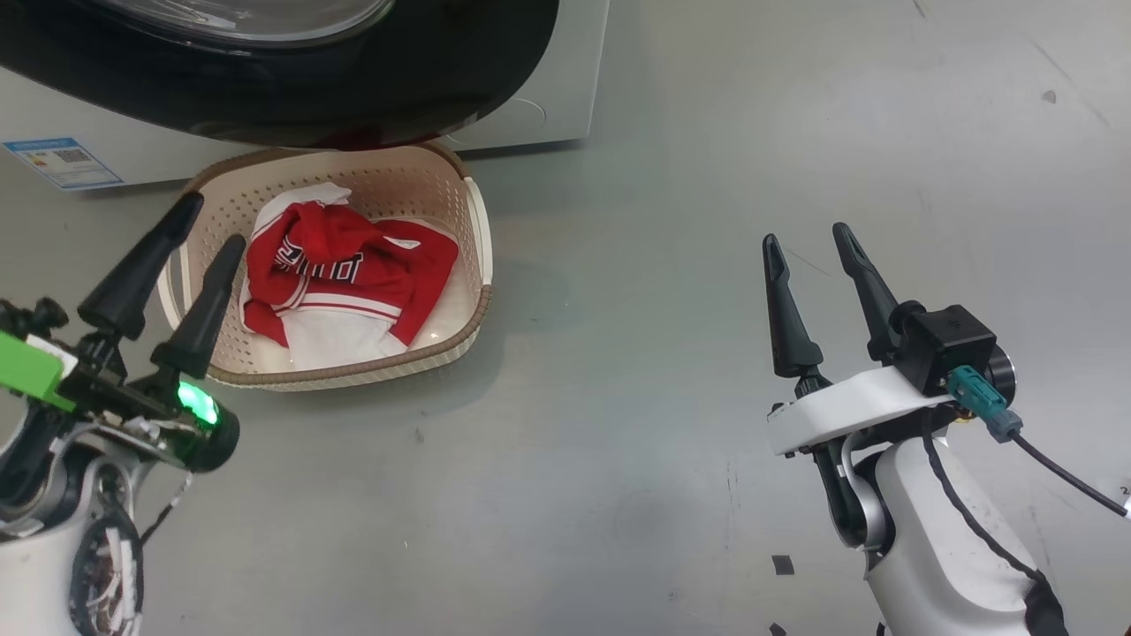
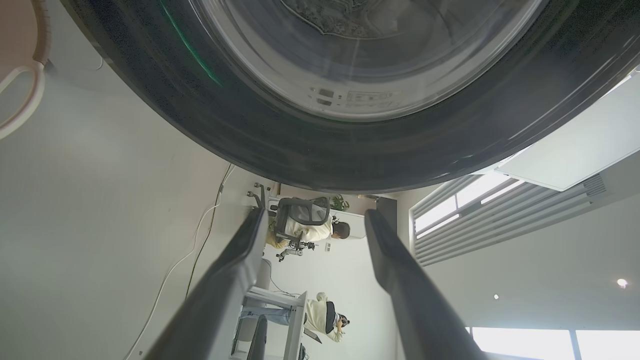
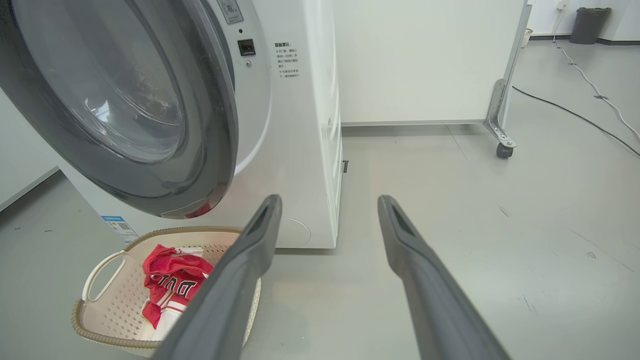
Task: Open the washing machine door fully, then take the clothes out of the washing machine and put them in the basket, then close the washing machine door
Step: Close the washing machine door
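A small cream perforated plastic basket point(image 1: 398, 190) with a brown woven-look rim and white side handles sits on the smooth grey floor point(image 1: 663, 353). It is right in front of a big white front-loading washing machine point(image 3: 300, 150).

A crumpled red jersey point(image 1: 353, 265) with white trim, stripes and lettering lies inside the basket, along with some white fabric.

The machine's large round door point(image 3: 125, 100) has a wide glossy black rim and a bulging clear glass centre. It stands swung out from the machine's front, and its lower edge hangs over the back of the basket. A sliver of red shows at the bottom edge of the door rim, and I cannot tell what it is.

A small blue label point(image 1: 62, 162) is stuck low on the machine's front.

The left end effector point(image 1: 212, 223) sits at the lower left of the head view. Its two long dark fingers are spread wide with nothing between them, and they point over the basket's near left edge. The left wrist view looks up past these fingers at the door's black rim and glass close above. One white basket handle is at the edge of that view, and two people sit at desks far behind.

The right end effector point(image 1: 805, 234) is well apart from the basket, above bare floor at the lower right. Its fingers are also spread wide and hold nothing.
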### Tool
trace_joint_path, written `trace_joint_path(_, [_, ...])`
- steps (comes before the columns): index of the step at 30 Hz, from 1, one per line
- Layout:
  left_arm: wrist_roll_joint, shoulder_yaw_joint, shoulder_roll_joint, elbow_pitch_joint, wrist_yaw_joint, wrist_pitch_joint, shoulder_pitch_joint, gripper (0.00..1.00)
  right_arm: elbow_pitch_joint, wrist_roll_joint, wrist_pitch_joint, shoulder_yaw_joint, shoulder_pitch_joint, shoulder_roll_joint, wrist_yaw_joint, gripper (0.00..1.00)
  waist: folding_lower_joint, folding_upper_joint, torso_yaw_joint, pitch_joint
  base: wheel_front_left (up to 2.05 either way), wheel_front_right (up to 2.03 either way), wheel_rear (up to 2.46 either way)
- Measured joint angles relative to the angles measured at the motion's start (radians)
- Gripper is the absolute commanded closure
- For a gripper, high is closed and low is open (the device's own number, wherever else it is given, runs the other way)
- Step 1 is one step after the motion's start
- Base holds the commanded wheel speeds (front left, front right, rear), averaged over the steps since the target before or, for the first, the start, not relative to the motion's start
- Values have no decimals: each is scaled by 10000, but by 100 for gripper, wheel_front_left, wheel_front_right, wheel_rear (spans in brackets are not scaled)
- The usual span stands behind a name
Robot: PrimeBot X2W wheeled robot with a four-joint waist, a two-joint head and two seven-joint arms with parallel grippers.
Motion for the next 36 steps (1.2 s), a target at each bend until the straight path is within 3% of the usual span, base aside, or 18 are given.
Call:
trace_joint_path(12, [410,1162,-951,-880,-2,-909,1811,0,173,-188,0,-209,575,-29,86,0,0,0,480,-733,0,0,0])
trace_joint_path(20, [1964,1854,-1352,-1843,-2,-2040,2535,0,238,-242,0,-290,699,-29,176,0,0,0,666,-1185,0,0,0])
trace_joint_path(26, [3741,2123,-1381,-2746,-2,-3346,2693,0,245,-261,0,-387,848,-35,188,0,0,0,755,-1498,0,0,0])
trace_joint_path(29, [5451,1983,-1248,-3055,-4,-4084,2905,0,244,-263,0,-430,912,-36,194,0,0,0,789,-1658,0,0,0])
trace_joint_path(36, [9589,1141,-84,-3618,-6,-5927,3620,0,245,-307,0,-481,1100,-38,263,0,0,0,873,-2045,0,0,0])
